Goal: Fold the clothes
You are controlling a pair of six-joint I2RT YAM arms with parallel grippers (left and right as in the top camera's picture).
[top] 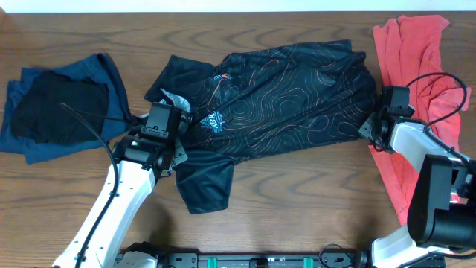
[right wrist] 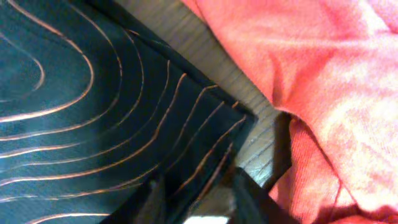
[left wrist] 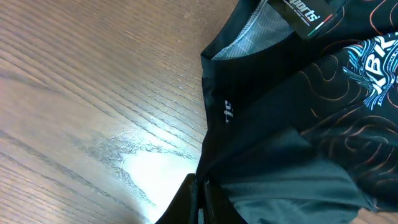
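The black jersey [top: 282,89] with thin orange contour lines lies spread out across the middle of the table, one sleeve pointing to the front. My left gripper [top: 169,123] sits at its left edge just below the collar. In the left wrist view its fingers [left wrist: 200,193] are pressed together on the jersey's edge [left wrist: 280,124]. My right gripper [top: 370,125] is at the jersey's right hem corner. Its fingers [right wrist: 202,196] stand apart with the hem corner [right wrist: 93,112] lying between them. The coral-red garment [top: 416,52] lies crumpled at the far right, close beside the right gripper [right wrist: 323,74].
A folded blue piece [top: 104,74] with a plain black piece [top: 59,112] on top lies at the left of the wooden table [top: 297,179]. A black cable loops over the coral-red garment near the right arm.
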